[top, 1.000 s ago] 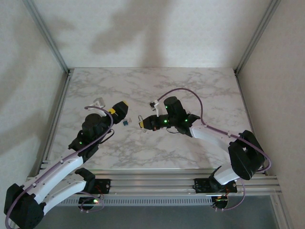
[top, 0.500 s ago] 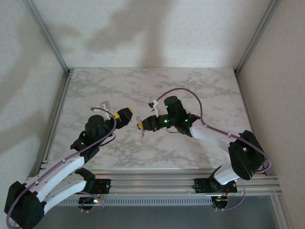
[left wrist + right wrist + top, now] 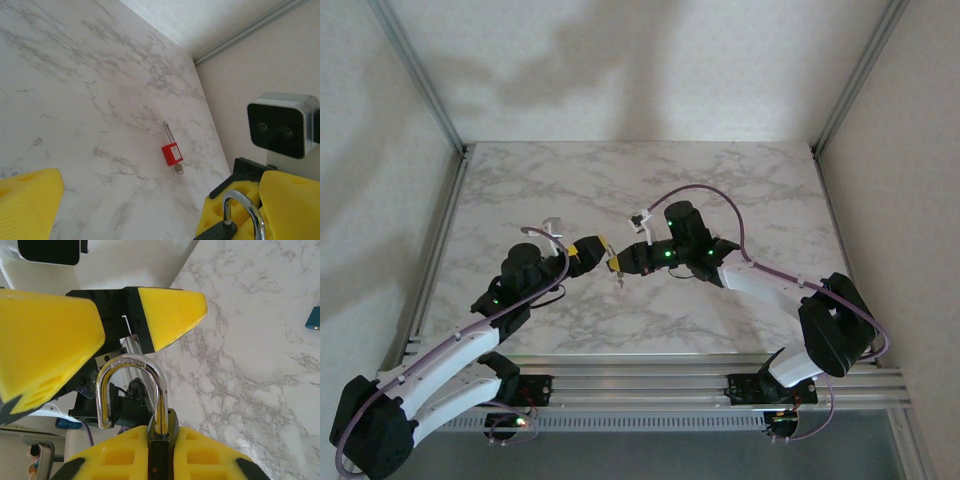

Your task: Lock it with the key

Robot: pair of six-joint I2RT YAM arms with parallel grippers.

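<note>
Top view: the left gripper (image 3: 592,249) and the right gripper (image 3: 619,262) meet nose to nose just left of the frame's centre, above the marble table (image 3: 740,180). The padlock (image 3: 613,256) sits at the tip of the right gripper; its detail is too small to tell here. Left wrist view: the left gripper's yellow fingers (image 3: 30,200) stand spread wide at the lower left and lower right corners, with nothing clamped between them. A red padlock, a key at its lower end, lies flat on the table at mid-frame with its steel loop pointing to the upper edge, well apart from both grippers. The other padlock's steel loop shows at the lower right, just beside the right-hand finger, with the other arm's camera (image 3: 282,125) above it. Right wrist view: the right gripper's fingers, at the bottom edge, are closed on the padlock's body; the loop rises upright at centre frame, open on its left leg, and stands between the left gripper's parted fingers. A small blue object (image 3: 314,319) lies on the table at the right edge, partly cut off
</note>
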